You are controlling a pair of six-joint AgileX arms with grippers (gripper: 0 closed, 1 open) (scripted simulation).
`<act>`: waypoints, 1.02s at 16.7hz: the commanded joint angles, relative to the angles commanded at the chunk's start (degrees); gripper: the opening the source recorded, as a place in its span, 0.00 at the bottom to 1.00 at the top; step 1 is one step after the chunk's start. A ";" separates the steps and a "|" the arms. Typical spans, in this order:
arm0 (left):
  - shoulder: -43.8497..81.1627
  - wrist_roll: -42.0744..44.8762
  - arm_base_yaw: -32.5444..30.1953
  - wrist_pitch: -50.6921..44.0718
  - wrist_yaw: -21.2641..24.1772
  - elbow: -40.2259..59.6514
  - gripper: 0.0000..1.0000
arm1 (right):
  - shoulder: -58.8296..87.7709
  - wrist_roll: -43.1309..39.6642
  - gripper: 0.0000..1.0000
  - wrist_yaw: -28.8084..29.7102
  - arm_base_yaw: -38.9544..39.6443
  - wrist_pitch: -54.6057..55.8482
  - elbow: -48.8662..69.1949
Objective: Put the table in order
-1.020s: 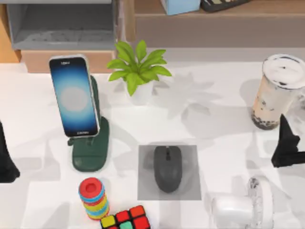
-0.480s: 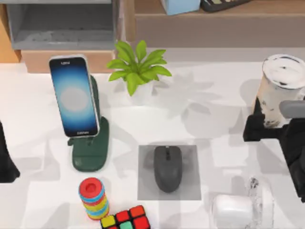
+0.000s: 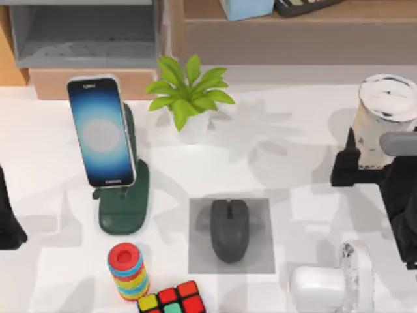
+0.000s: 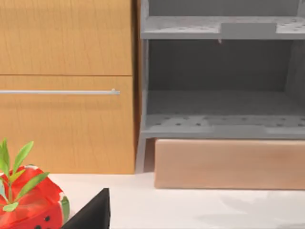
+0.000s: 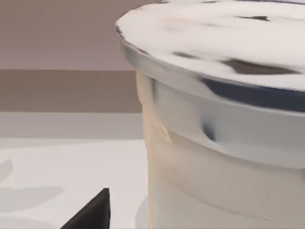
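The white table (image 3: 293,124) carries several loose items. A milk-tea cup (image 3: 386,117) with a white lid stands at the far right, and the right wrist view has it (image 5: 224,143) very close. My right gripper (image 3: 366,162) sits low against the cup's near side. It is open: one dark fingertip (image 5: 90,212) stands clear of the cup wall. My left gripper (image 3: 8,218) rests parked at the table's left edge.
A phone on a green stand (image 3: 104,134) and a potted plant (image 3: 189,98) stand towards the back; a mouse (image 3: 229,228) on a grey mat (image 3: 260,261), a ring stack (image 3: 128,270), a colour cube (image 3: 172,300) and a white fan (image 3: 326,283) crowd the front. A shelf unit (image 4: 219,124) lines the back.
My right arm swung in from the right edge to the cup and lowered around its base. In the last half second it barely moved. The left arm stayed still.
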 joint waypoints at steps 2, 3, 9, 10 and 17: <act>0.00 0.00 0.00 0.00 0.00 0.00 1.00 | 0.70 -0.11 1.00 -0.56 -0.76 -0.83 1.69; 0.00 0.00 0.00 0.00 0.00 0.00 1.00 | 1.23 -0.18 1.00 -1.03 -1.30 -1.46 2.88; 0.00 0.00 0.00 0.00 0.00 0.00 1.00 | 2.82 -0.37 1.00 -2.50 -2.82 -3.35 6.43; 0.00 0.00 0.00 0.00 0.00 0.00 1.00 | 2.82 -0.37 1.00 -2.50 -2.82 -3.35 6.43; 0.00 0.00 0.00 0.00 0.00 0.00 1.00 | 2.82 -0.37 0.47 -2.50 -2.82 -3.35 6.43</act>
